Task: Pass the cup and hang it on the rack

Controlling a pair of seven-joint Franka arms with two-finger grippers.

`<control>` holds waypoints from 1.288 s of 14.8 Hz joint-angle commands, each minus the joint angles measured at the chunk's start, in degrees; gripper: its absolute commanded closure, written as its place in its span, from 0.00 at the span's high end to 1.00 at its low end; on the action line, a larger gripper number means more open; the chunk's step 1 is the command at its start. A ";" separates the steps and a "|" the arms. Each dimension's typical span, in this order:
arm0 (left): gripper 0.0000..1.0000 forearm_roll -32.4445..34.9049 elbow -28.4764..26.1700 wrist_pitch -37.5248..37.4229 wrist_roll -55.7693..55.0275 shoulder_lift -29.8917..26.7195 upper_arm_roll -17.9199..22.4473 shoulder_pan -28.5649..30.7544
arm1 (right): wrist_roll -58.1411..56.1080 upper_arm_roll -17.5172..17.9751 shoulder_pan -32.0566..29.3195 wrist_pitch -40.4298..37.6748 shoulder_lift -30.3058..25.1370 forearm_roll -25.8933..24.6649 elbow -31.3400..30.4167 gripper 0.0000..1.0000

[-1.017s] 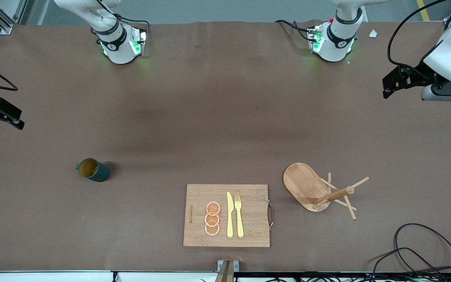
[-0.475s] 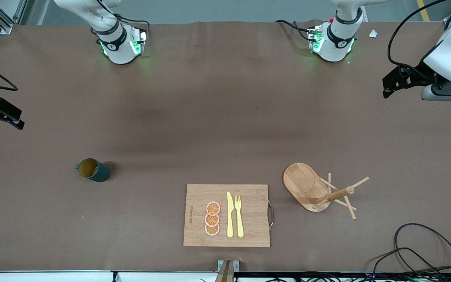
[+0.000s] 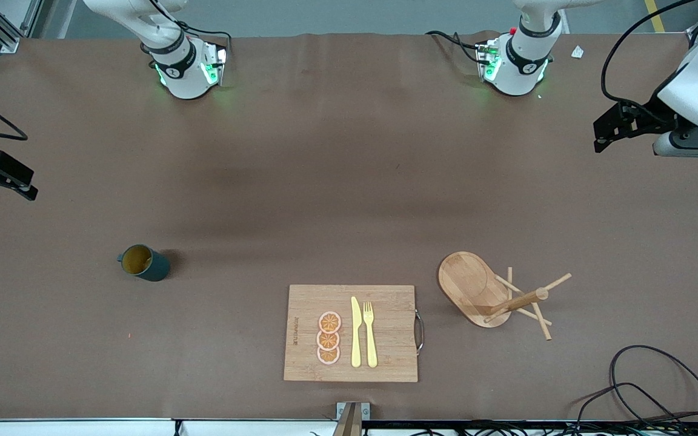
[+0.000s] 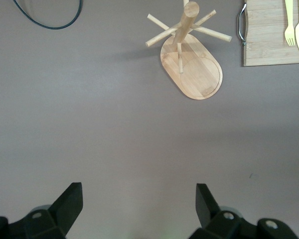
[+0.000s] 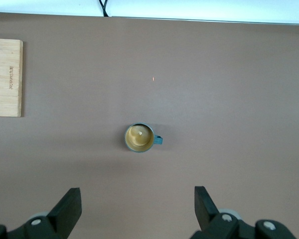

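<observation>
- none of the task's steps is done, judging by how things lie: the cup (image 3: 143,263) stands upright and untouched on the brown table (image 3: 337,181), toward the right arm's end, and no peg of the rack (image 3: 494,293) carries anything.
- the cup, dark teal with a yellowish inside, shows its small handle (image 5: 158,140) clearly in the right wrist view; it sits well apart from the cutting board (image 3: 352,333) and farther from the front camera than the board.
- the rack stands on its oval base just beside the board's metal handle, toward the left arm's end of the table; post and thin pegs are all bare.
- the right gripper (image 5: 137,209) hangs over open table at the right arm's end, fingers spread wide and empty; the cup lies in its wrist camera's sight but well apart from the fingertips.
- the left gripper (image 4: 139,206) hangs over open table at the left arm's end, fingers likewise spread wide with nothing between them; the rack is in its wrist view, well apart.
- on the board lie three orange slices (image 3: 328,338), a yellow knife (image 3: 355,332) and a yellow fork (image 3: 370,333), none of them part of the job.
- left to do, by this reading: everything. the right arm, nearest the cup, seems the one to pick it up; a hand-over to the left arm would follow, then the hanging of the handle on a peg.
</observation>
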 commanded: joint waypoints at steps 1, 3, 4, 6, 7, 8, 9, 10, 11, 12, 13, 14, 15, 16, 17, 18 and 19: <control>1.00 0.26 0.73 -0.46 -0.34 -0.06 -0.35 0.18 | -0.54 0.62 -0.65 -0.27 -0.12 -0.87 0.40 1.00; 1.00 0.26 0.73 -0.46 -0.35 0.11 -0.35 0.09 | -0.54 0.62 -0.65 -0.27 -0.12 -0.87 0.40 1.00; 1.00 0.26 0.56 -0.46 -0.34 0.12 -0.35 0.00 | -0.46 0.62 -0.74 -0.27 -0.12 -0.87 0.40 1.00; 1.00 0.26 0.55 -0.46 -0.34 0.12 -0.44 0.00 | -0.46 0.62 -0.65 -0.27 -0.12 -0.87 0.40 1.00; 1.00 0.26 0.64 -0.46 -0.34 0.03 -0.44 0.00 | -0.46 0.62 -0.74 -0.27 -0.12 -0.87 0.40 1.00; 1.00 0.26 0.55 -0.46 -0.34 -0.06 -0.44 -0.08 | -0.46 0.62 -0.74 -0.27 -0.12 -0.78 0.40 1.00; 1.00 0.26 0.64 -0.46 -0.34 -0.06 -0.44 -0.09 | -0.37 0.62 -0.74 -0.27 -0.12 -0.78 0.40 1.00; 1.00 0.26 0.55 -0.54 -0.34 -0.06 -0.44 -0.09 | -0.19 0.71 -0.74 -0.27 -0.12 -0.52 0.40 1.00; 1.00 0.26 0.55 -0.63 -0.26 -0.06 -0.44 -0.09 | 0.07 0.62 -0.74 -0.36 -0.12 -0.17 0.40 1.00; 1.00 0.26 0.55 -0.63 -0.26 -0.06 -0.53 -0.09 | 0.07 0.62 -0.91 -0.53 -0.12 0.09 0.40 1.00; 1.00 0.26 0.55 -0.63 -0.26 -0.06 -0.53 -0.09 | -0.02 0.62 -0.83 -0.79 -0.12 0.10 0.31 1.00; 1.00 0.26 0.55 -0.63 -0.26 -0.06 -0.53 -0.09 | 0.07 0.71 -0.39 -0.80 -0.12 0.01 0.31 1.00; 1.00 0.26 0.55 -0.63 -0.26 -0.06 -0.53 0.00 | 0.25 0.80 0.13 -0.80 -0.12 -0.25 0.31 1.00; 1.00 0.18 0.55 -0.63 -0.17 -0.06 -0.53 0.00 | 0.25 0.80 0.57 -0.80 0.06 -0.34 0.31 1.00; 1.00 0.18 0.55 -0.63 -0.17 -0.06 -0.53 0.00 | 0.25 0.80 0.75 -0.80 0.67 -0.26 0.22 1.00; 1.00 0.18 0.55 -0.72 -0.17 -0.06 -0.53 0.00 | 0.16 0.80 1.02 -0.80 1.11 -0.17 0.13 1.00; 1.00 0.26 0.55 -0.72 -0.17 -0.15 -0.53 0.00 | 0.25 0.89 1.19 -0.88 2.07 0.01 -0.30 1.00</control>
